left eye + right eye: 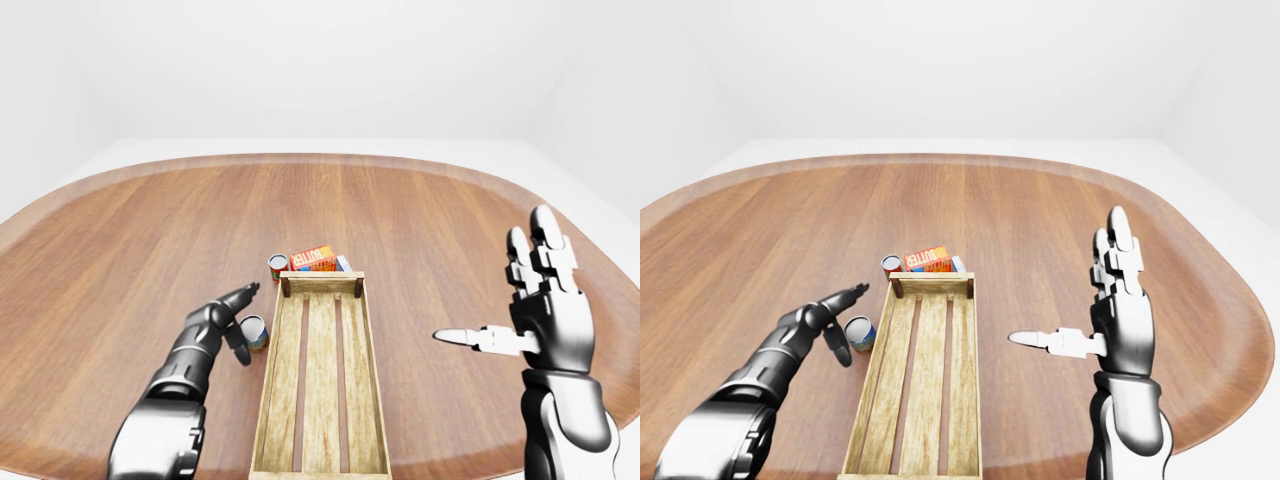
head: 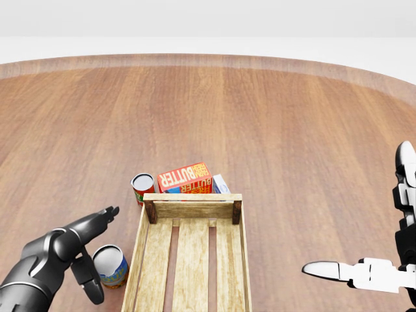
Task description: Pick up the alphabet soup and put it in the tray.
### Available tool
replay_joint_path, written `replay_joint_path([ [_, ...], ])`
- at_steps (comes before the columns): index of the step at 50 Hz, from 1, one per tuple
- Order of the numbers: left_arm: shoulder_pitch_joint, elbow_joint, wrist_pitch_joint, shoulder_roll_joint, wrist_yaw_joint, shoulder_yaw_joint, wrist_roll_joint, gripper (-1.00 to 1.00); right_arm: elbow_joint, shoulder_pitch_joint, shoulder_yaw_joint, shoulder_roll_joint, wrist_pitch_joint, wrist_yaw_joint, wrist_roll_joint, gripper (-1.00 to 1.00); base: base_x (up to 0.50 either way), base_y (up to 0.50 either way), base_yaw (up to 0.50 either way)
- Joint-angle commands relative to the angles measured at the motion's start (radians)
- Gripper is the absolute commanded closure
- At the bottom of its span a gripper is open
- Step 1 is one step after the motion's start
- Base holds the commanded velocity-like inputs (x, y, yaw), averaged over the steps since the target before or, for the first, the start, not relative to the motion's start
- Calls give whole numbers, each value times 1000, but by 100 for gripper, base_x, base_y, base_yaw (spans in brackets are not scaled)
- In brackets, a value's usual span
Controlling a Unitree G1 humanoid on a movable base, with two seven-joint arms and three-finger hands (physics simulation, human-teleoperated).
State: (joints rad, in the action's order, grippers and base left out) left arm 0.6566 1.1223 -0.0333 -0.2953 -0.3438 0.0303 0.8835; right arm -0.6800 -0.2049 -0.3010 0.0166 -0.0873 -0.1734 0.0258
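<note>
The left hand (image 2: 88, 250), fingers spread and empty, reaches for the alphabet soup (image 2: 111, 265) beside the tray (image 2: 192, 203); next, closing.

Cans: two, one blue-and-white can (image 2: 110, 265) just left of the tray, one red can (image 2: 143, 187) near the tray's far left corner
Boxes: two, an orange butter box (image 2: 185, 177) and a smaller pale box (image 2: 220, 184) to its right
Trays: one wooden tray (image 2: 149, 260)
Tables: one wooden table (image 2: 292, 130)
Robot hands: two, left hand (image 2: 81, 244) and right hand (image 1: 540, 310)
</note>
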Motion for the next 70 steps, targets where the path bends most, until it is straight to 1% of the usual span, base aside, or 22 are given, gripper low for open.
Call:
replay_joint_path([
  [1, 18, 7, 14, 2, -11, 4, -5, -100, 1, -1, 2, 0, 0, 0, 0, -98, 0, 0, 0],
  [3, 20, 9, 14, 3, -9, 2, -8, -100, 19, 1, 6, -4, 0, 5, 16, -98, 0, 0, 0],
  [6, 13, -17, 22, -2, -18, 2, -4, -100, 29, 5, 15, -7, 0, 7, 32, -98, 0, 0, 0],
  [18, 14, -18, 23, -3, -18, 0, -2, -100, 30, 5, 14, -6, 0, 7, 32, -98, 0, 0, 0],
  [23, 37, 38, 12, 3, -1, 0, -7, -100, 36, 7, 11, -5, 0, 7, 25, -98, 0, 0, 0],
  [30, 52, 60, 12, 5, -1, 5, -13, -100, 34, 6, 11, -7, 0, 7, 21, -98, 0, 0, 0],
  [40, 59, 102, -1, 12, 15, 10, -18, -100, 30, 6, 16, -7, 0, 9, 20, -98, 0, 0, 0],
  [49, 65, 117, 0, 15, 20, 12, -20, -100, 18, 4, 11, -6, 0, 5, 24, -98, 0, 0, 0],
  [53, 63, 106, -1, 13, 14, 11, -23, -100, 54, 15, 35, -16, 0, 5, 60, -98, 0, 0, 0],
  [70, 63, 105, -1, 13, 13, 11, -23, -100, 55, 15, 35, -16, 0, 5, 61, -98, 0, 0, 0],
])
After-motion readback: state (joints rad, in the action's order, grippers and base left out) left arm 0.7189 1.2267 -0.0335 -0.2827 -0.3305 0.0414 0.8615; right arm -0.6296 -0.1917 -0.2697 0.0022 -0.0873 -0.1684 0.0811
